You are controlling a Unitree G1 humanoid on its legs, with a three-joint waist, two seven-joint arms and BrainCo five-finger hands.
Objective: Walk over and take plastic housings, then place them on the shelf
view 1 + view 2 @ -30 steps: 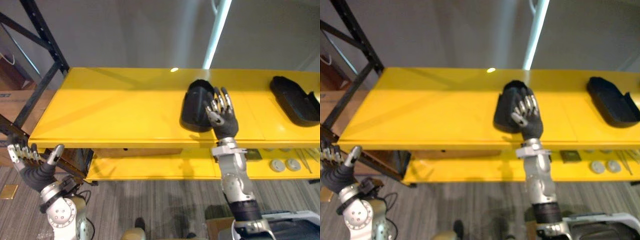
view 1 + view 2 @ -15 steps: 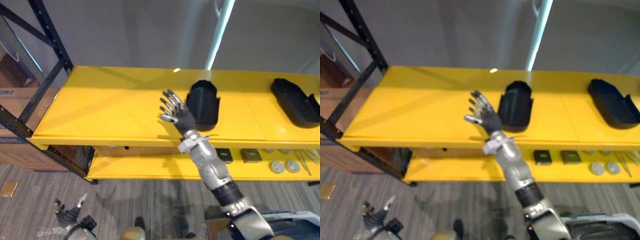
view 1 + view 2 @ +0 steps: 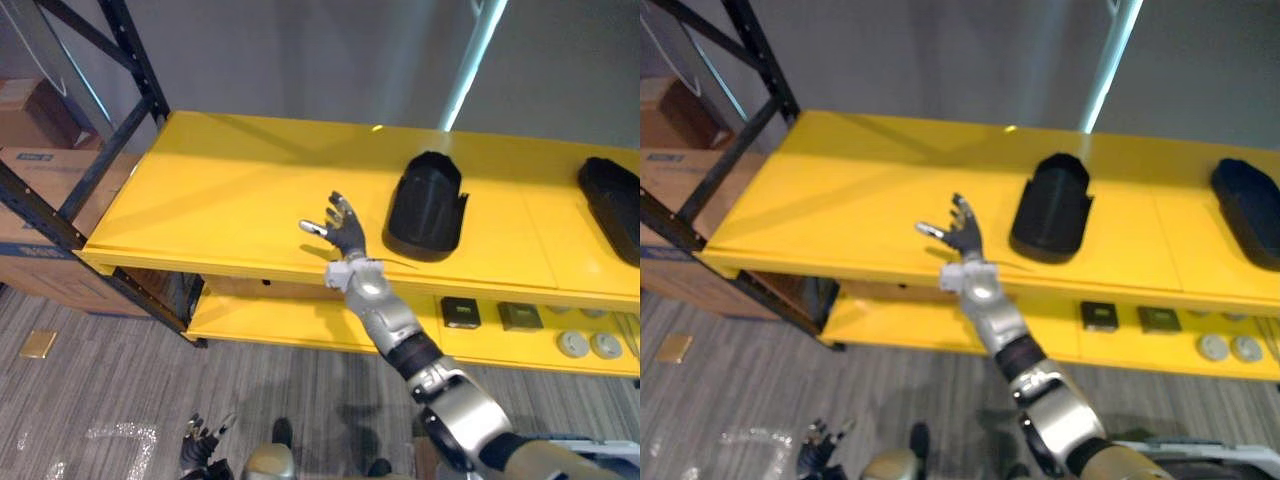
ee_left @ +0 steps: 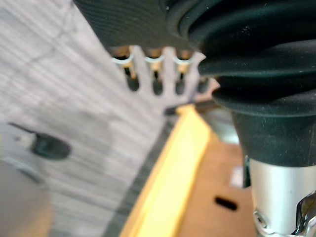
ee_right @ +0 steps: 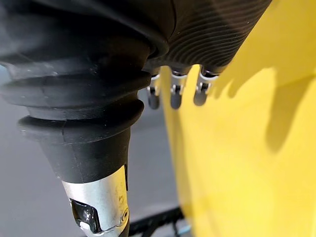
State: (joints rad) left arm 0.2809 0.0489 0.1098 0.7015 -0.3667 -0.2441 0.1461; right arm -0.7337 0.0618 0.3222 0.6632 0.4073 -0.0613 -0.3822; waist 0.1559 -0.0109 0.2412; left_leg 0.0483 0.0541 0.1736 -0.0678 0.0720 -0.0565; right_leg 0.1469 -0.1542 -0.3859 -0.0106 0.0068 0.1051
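Note:
A black plastic housing lies on the yellow top shelf, nothing touching it. A second black housing rests at the shelf's far right. My right hand is open with fingers spread, raised over the shelf's front edge, well left of the nearer housing and holding nothing. In the right wrist view its fingers point nearly level beside the bare yellow surface. My left hand is low by the floor, open and empty; its fingers are relaxed in the left wrist view.
Black rack uprights frame the shelf's left end, with cardboard boxes behind them. The lower yellow shelf holds small dark blocks and round discs. A pale pole stands behind the shelf. The floor is grey striped carpet.
The right hand has moved away from the nearer housing and drawn left and back to the shelf's front edge. The left hand has dropped toward the floor. The camera has shifted too.

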